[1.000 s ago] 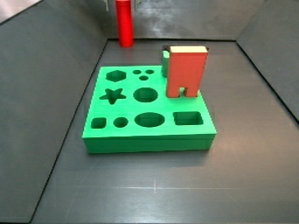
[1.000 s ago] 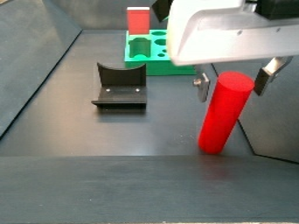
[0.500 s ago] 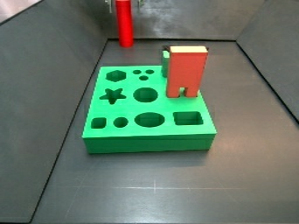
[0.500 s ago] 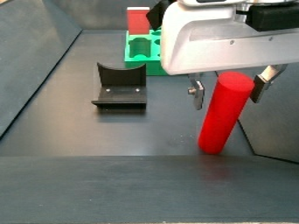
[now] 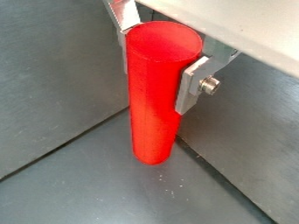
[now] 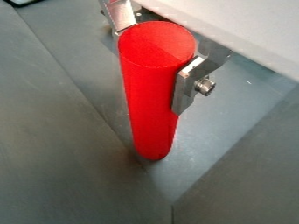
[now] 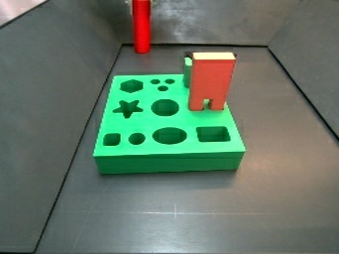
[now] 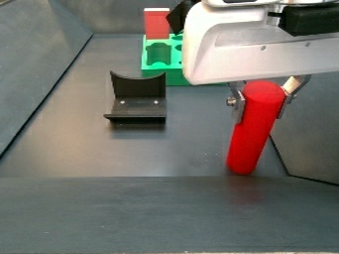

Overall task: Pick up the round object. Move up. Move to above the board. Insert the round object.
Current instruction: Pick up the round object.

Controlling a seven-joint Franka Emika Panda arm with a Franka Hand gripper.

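The round object, a tall red cylinder [image 8: 255, 131], stands upright on the dark floor near a grey wall. It also shows at the far back in a side view [image 7: 141, 25]. My gripper [image 8: 263, 92] is shut on its upper part, with a silver finger [image 5: 193, 83] pressed on each side. Both wrist views show the cylinder [image 6: 152, 92] filling the gap between the fingers [image 6: 187, 83]. The green board [image 7: 169, 124] with its shaped holes lies apart from it, and also shows behind the gripper body in a side view [image 8: 163, 57].
A red-orange block with a cream top [image 7: 209, 81] stands in the board's right side. The dark fixture [image 8: 135, 96] sits on the floor between board and cylinder. Grey walls [image 7: 54, 60] enclose the floor.
The fingers have closed in from either side until they touch the cylinder. The cylinder still stands on the floor in the same spot.
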